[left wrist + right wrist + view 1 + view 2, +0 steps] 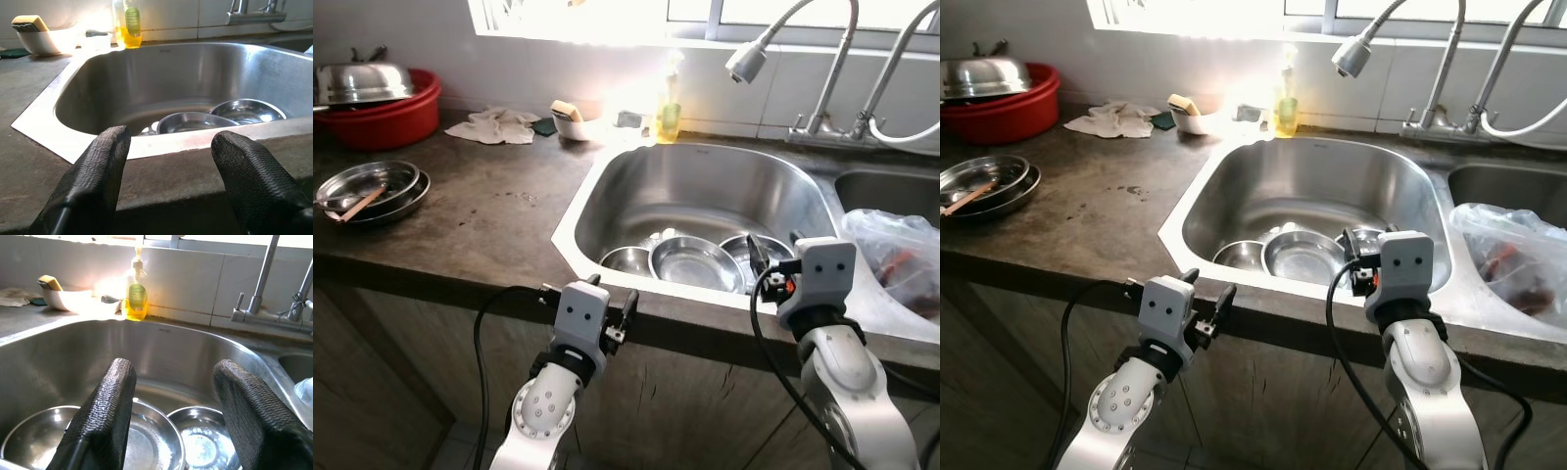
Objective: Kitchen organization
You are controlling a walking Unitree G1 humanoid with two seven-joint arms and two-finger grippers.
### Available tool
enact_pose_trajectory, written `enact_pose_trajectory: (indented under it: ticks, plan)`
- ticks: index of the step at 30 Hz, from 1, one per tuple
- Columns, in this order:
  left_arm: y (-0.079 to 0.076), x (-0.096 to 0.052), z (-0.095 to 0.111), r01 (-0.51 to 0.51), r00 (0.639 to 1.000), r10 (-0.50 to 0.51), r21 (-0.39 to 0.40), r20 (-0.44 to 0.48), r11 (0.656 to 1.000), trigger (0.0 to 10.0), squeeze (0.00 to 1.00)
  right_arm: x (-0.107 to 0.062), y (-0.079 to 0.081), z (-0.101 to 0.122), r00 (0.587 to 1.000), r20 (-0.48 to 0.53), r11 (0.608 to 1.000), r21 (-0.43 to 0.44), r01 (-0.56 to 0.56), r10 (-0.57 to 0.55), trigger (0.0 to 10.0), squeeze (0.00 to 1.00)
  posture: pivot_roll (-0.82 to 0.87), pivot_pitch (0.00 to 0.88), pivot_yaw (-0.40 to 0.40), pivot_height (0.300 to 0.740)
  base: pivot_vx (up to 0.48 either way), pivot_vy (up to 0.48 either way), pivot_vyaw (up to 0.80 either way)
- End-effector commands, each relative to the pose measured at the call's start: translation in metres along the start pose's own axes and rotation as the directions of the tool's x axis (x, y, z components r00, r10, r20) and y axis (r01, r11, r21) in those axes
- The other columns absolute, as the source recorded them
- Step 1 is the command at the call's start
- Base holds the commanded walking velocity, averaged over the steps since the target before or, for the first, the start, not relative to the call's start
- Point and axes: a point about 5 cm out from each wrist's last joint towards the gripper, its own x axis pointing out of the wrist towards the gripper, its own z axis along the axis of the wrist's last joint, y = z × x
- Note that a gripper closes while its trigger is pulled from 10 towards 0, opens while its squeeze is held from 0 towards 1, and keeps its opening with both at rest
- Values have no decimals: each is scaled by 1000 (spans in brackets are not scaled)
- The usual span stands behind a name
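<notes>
Three round steel bowls [695,262] lie in the shiny sink [636,186]. The head views add a red basin [386,117] and a crumpled cloth [494,125] on the dark tabletop [489,215]. Right tool [171,416] hangs spread above the bowls; left tool [171,171] is spread at the tabletop's edge.

Head views downward over sink [705,196]; wrist views low, close, sinkward.

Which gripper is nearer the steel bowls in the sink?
Right. The right gripper hangs over the sink's front edge, just above the bowls; the left gripper sits lower, at the counter's front edge.
</notes>
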Motion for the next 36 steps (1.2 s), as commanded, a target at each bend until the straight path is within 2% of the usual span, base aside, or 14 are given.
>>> enact_pose_trajectory:
  ticks: [1, 8, 11, 19, 27, 36]
  plan:
    - [1, 0, -2, -4, 1000, 4, -13, -6, 1000, 10000, 0, -3, 1, 4, 1000, 14, 1000, -2, -1, 1, 10000, 0, 168, 0, -40, 740, 0, 0, 0]
    - [-1, 2, -2, -4, 1000, 4, -18, -2, 1000, 10000, 0, -4, 8, 5, 1000, 28, 1000, -12, 12, -11, 10000, 0, 171, 0, -36, 740, 0, 0, 171]
    - [-2, 2, -2, -2, 1000, 2, -21, -3, 1000, 10000, 0, 0, 10, 6, 999, 31, 1000, -6, 11, -11, 10000, 0, 175, 0, -42, 740, 0, 100, 773]
    - [1, 0, -4, -10, 1000, 10, -18, -11, 1000, 10000, 0, 7, 15, 6, 999, 33, 1000, 3, 3, -3, 10000, 0, 183, 0, -42, 740, 0, 419, 800]
    - [0, 1, -5, -10, 1000, 10, -22, -16, 1000, 10000, 0, 10, 17, 8, 999, 38, 1000, 13, -4, 4, 10000, 0, 183, 0, -40, 740, 0, 0, 800]
    - [0, 0, -5, -6, 1000, 6, -17, -16, 1000, 10000, 0, 14, 20, 9, 999, 46, 1000, 25, -18, 17, 10000, 0, 188, 0, -38, 740, 0, 349, 800]
